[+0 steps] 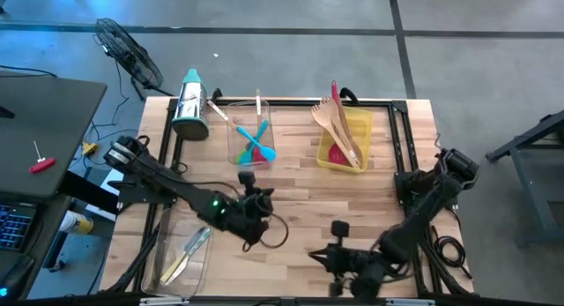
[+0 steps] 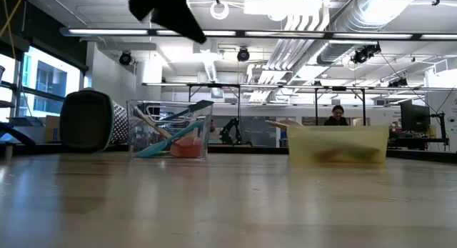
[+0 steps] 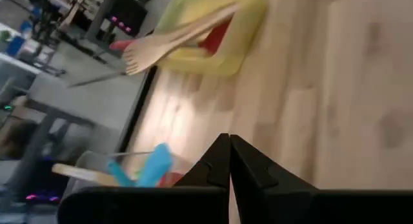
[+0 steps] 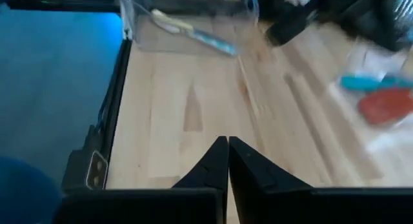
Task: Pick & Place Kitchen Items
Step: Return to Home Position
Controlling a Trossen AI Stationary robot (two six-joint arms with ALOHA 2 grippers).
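Kitchen items all lie in containers at this moment, except the grater, which stands on the table. The wooden spoons and forks (image 1: 339, 125) lean in the yellow bin (image 1: 361, 123) at the far right of the table (image 1: 291, 187), with a red spatula (image 1: 336, 153) under them. The blue spatulas (image 1: 261, 137) stand crossed in the clear bin (image 1: 236, 130) at the far middle. A pale-handled knife (image 1: 188, 247) rests in a second clear bin (image 1: 167, 225) at the near left corner.

The left gripper (image 3: 229, 143) hangs above the middle of the table, facing the two far bins; its fingers are pressed together with nothing between them. The right gripper (image 4: 227, 145) hangs above the near edge, right of centre, likewise clenched and empty.

All of these things look light. The wooden pieces are probably stiff and slightly rough, so a pinch across the handle near its balance point should hold. The spatulas likely have soft, flexing heads and smooth handles, so the handle is the place to take them, squarely across its width. The knife is slim and may slip or roll; its handle is safer than the blade. Handles jutting above a bin rim offer the easiest grip.
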